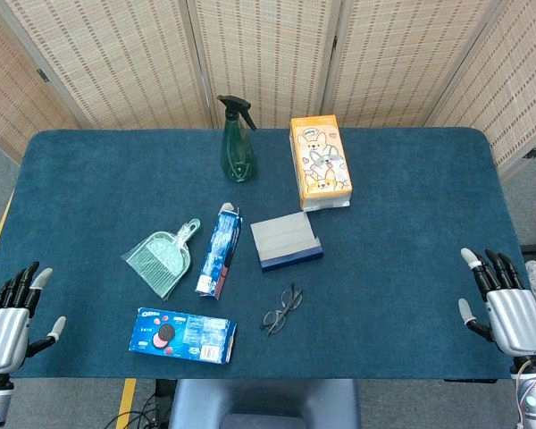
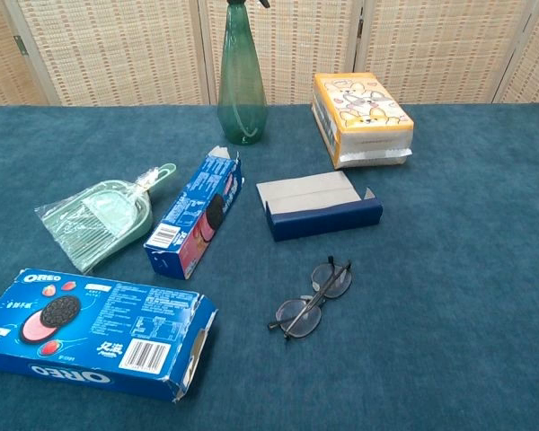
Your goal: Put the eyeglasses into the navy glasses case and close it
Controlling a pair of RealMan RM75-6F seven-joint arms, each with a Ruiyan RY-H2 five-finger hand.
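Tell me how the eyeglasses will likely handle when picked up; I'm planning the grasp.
The eyeglasses look thin-framed, so probably light and easily bent. They lie flat on the napped blue table cover, which may leave little room for fingers beneath. Their temples appear folded, so they should lift as one compact piece.

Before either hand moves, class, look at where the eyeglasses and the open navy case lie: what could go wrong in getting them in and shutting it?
1. The eyeglasses lie flat and thin on the carpeted table; fingers may slip or bend the frame.
2. The navy glasses case is light-looking and unheld, so it may slide when pushed.
3. Both the left hand and right hand start at the table's edges; the Oreo box stands close by.
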